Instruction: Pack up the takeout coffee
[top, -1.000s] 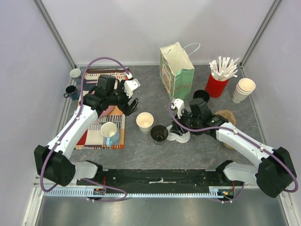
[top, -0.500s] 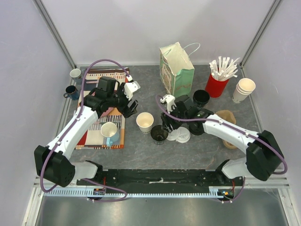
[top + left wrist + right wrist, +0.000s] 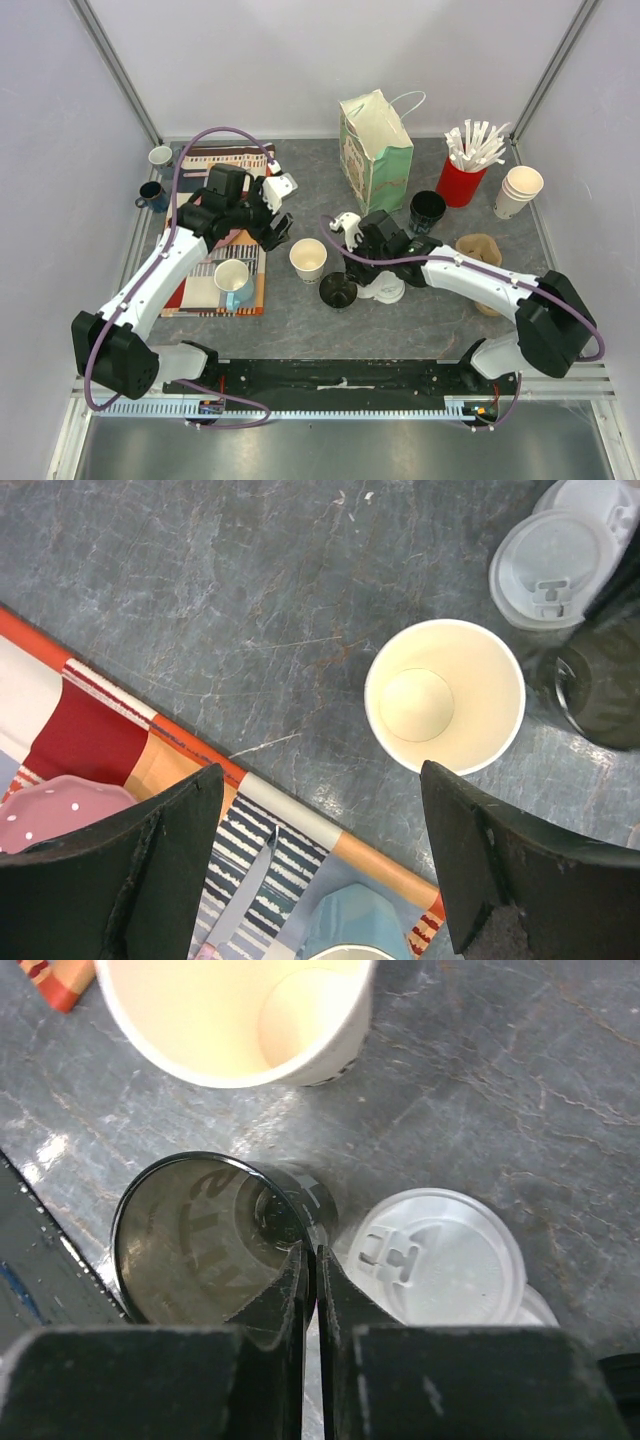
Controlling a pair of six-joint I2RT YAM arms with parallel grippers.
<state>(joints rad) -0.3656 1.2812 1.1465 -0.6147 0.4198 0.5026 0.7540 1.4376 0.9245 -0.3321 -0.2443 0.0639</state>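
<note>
A pale paper cup (image 3: 308, 258) stands open, without a lid, at the table's middle; it shows in the left wrist view (image 3: 445, 695) and the right wrist view (image 3: 240, 1020). White sip lids (image 3: 385, 288) lie flat to its right, also seen from the left wrist (image 3: 555, 555) and the right wrist (image 3: 440, 1260). My right gripper (image 3: 352, 268) is shut on the rim of the lidless black cup (image 3: 338, 290); the rim sits pinched between the fingertips (image 3: 312, 1250). My left gripper (image 3: 275, 225) hangs open and empty (image 3: 320, 880) over the placemat's edge.
A green paper bag (image 3: 378, 145) stands open at the back. A second black cup (image 3: 427, 210), a red cup of stirrers (image 3: 462, 175), stacked pale cups (image 3: 520, 190) and a brown item (image 3: 482, 250) lie right. A striped placemat (image 3: 200, 285) holds a blue mug (image 3: 233, 280).
My right arm has swung left from beside the white lids to the black cup and shut its jaws on the rim. The left arm has hardly moved.
</note>
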